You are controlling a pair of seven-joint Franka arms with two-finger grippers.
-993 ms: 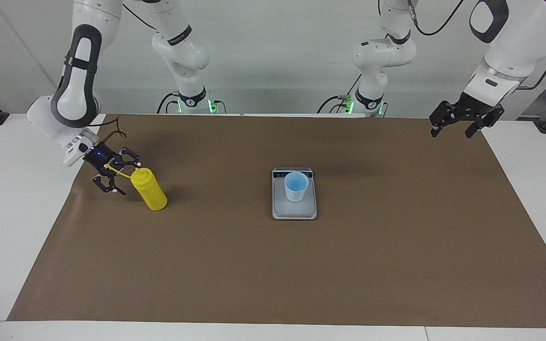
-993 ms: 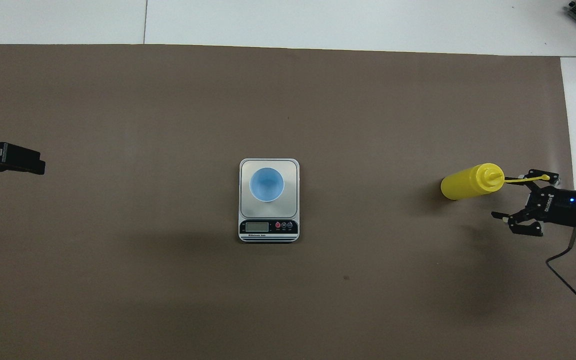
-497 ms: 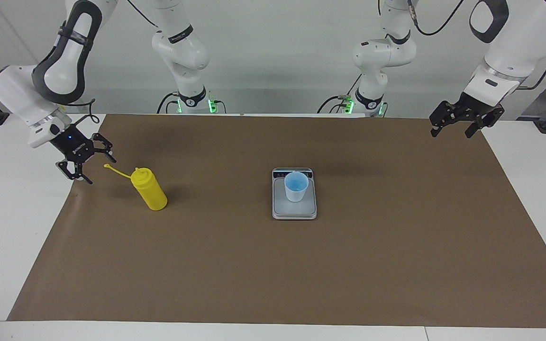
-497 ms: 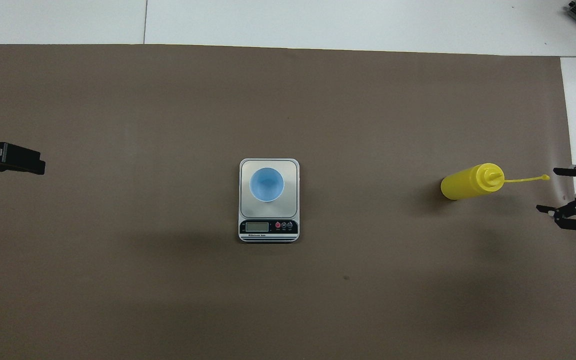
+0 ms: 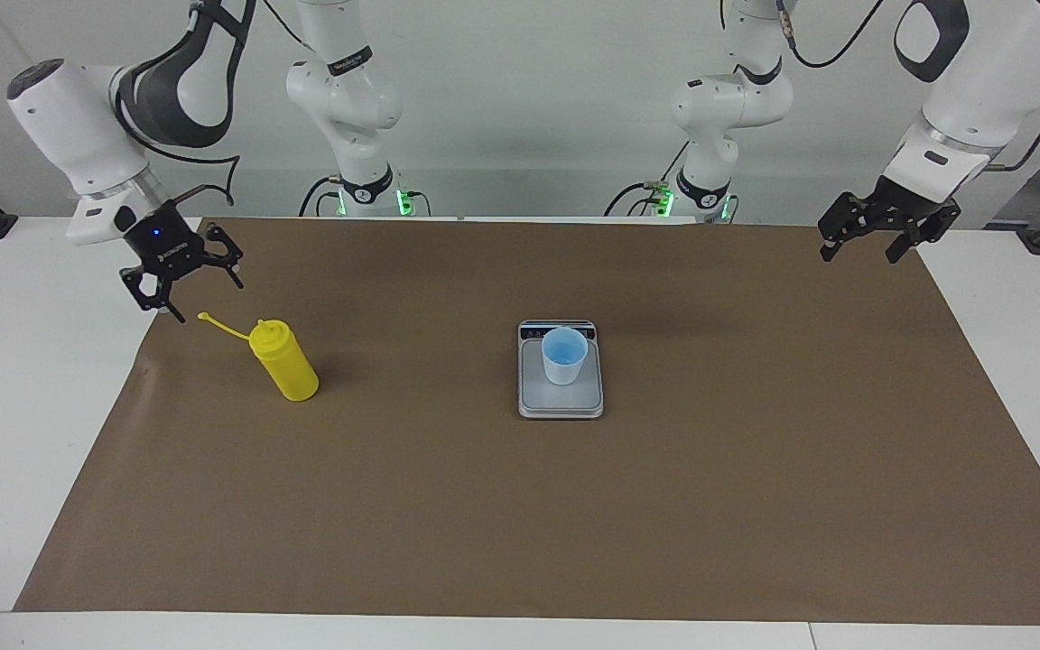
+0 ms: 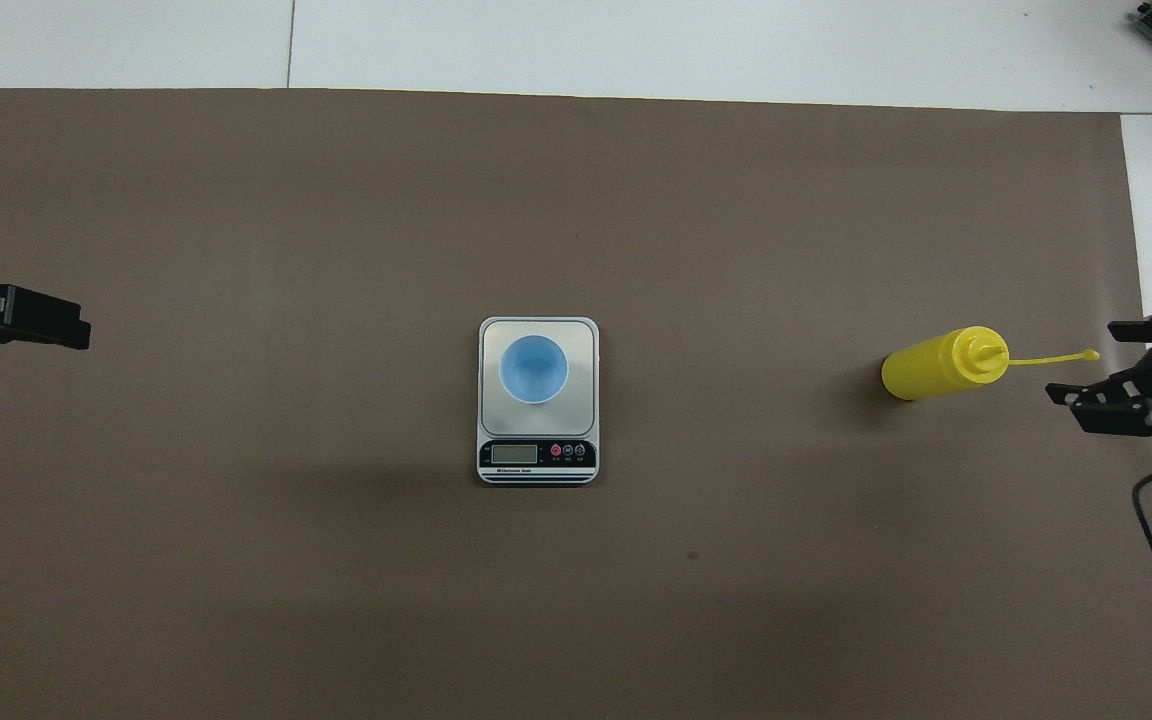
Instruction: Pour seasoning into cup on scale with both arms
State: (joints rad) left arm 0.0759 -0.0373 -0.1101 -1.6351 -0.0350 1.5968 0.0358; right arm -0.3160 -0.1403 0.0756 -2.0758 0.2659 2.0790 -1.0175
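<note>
The brown mat [image 5: 520,506] covers most of the table, and the 2 arms hang over its ends. The right gripper [image 5: 182,282] has pulled up and away from the seasoning [image 5: 285,366] – 1 second ago it sat low against the cap strap [image 5: 220,328], which now sticks out freely toward it. By my reading the cap is off and the bottle is ready to be picked up. Both claws are spread wide and hold nothing; the left gripper [image 5: 865,240] waits over the mat's edge at its own end. The scale [image 5: 561,402] sits mid-mat with the cup [image 5: 564,356] on its plate.

The overhead view shows the cup's inside and the scale's display [image 6: 514,454] – the facing view shows the right gripper's height.
</note>
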